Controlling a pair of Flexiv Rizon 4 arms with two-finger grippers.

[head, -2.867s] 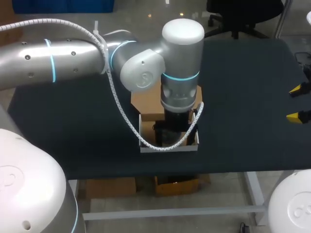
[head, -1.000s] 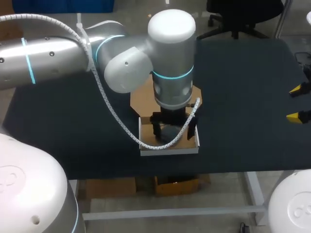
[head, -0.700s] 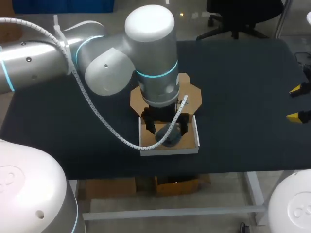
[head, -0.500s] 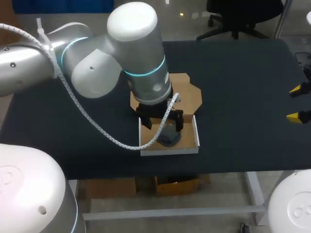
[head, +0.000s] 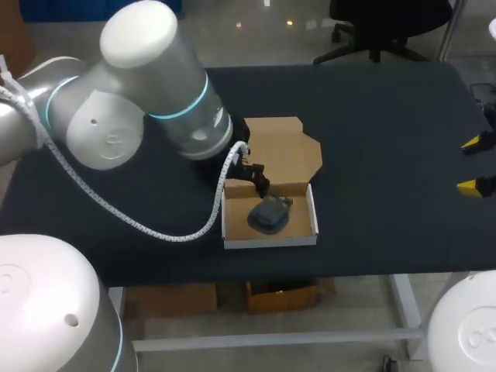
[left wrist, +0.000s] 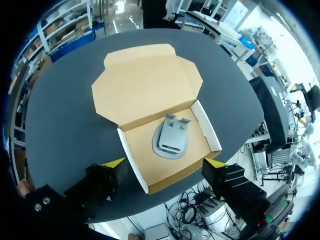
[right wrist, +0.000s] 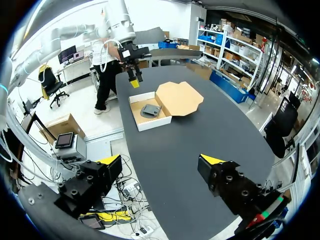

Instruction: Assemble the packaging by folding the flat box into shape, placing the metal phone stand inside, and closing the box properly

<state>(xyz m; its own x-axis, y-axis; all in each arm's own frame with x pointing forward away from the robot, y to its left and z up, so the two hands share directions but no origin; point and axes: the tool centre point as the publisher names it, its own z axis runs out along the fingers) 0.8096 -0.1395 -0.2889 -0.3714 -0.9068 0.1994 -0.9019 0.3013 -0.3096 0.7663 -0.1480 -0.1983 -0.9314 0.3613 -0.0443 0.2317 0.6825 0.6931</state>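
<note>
The table is dark. Near its front edge, about the middle in the head view, stands the box, folded into an open tray with low white walls. The phone stand lies inside this tray, about in its middle and a little toward the back wall. It is dark grey with a rounded base. In the left wrist view the phone stand shows two short prongs which point toward the hinge of the lid.

The left gripper hangs just beside the back left corner of the tray, at 11 o'clock from the stand. It touches neither the box nor the stand. In its own view the left gripper has its fingers spread wide and holds nothing, and the box is ahead of it.

The lid lies open and flat on the table at 12 o'clock from the tray, joined to its back wall.

The right gripper is at the table's right edge, at 3 o'clock from the box and well apart from it. In its own view the right gripper also has its fingers spread apart, with nothing between them.
</note>
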